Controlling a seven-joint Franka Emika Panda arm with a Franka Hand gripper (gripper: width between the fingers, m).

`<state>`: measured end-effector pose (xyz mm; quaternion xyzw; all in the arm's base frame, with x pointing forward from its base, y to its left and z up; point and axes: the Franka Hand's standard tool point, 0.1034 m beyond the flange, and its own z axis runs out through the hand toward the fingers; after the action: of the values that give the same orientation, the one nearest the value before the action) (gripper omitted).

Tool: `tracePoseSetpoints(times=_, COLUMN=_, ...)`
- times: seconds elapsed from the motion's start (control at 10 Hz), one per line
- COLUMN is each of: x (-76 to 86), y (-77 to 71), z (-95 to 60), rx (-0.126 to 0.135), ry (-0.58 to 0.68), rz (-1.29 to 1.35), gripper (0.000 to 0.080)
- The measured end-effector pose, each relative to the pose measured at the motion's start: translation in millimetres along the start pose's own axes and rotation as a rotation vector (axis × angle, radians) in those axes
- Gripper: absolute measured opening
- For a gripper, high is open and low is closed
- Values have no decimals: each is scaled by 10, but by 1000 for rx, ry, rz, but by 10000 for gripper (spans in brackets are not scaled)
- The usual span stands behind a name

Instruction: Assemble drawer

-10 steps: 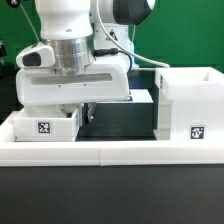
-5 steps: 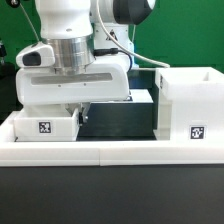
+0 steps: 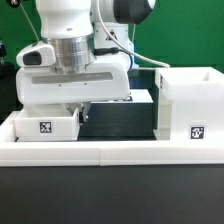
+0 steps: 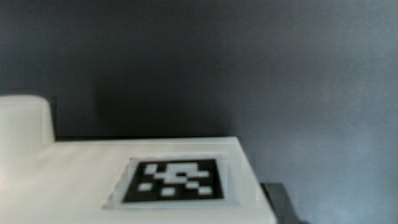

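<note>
In the exterior view we judge the work hardly begun: the tall case point(image 3: 186, 100) stands on the bench point(image 3: 120, 122) at the exterior view's right, and a small tray point(image 3: 30, 126) lies apart at the exterior view's left, not inserted. The claw point(image 3: 80, 108) hangs over the tray's edge nearer the case; it is clenched on that edge. In the wrist view a tag point(image 4: 178, 181) lies close below.

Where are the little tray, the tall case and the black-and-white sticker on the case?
little tray point(image 3: 62, 128), exterior view, on its front wall
tall case point(image 3: 188, 106), exterior view, upper half of its front wall
sticker point(image 3: 196, 132), exterior view, middle of the printed square
</note>
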<state>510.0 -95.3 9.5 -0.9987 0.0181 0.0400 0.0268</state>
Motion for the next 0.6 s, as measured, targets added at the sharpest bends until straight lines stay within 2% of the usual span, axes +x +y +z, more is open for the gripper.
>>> tracePoseSetpoints(times=0.1, x=20, y=-45, z=-50, rx=-3, ry=1, rz=-31, gripper=42)
tracePoseSetpoints(times=0.4, x=-4, y=-246, z=-229, rx=19, ry=-33, rz=-70, gripper=42)
tracePoseSetpoints(times=0.6, x=8, y=-303, z=-241, rx=24, ry=-34, rz=-105, gripper=42)
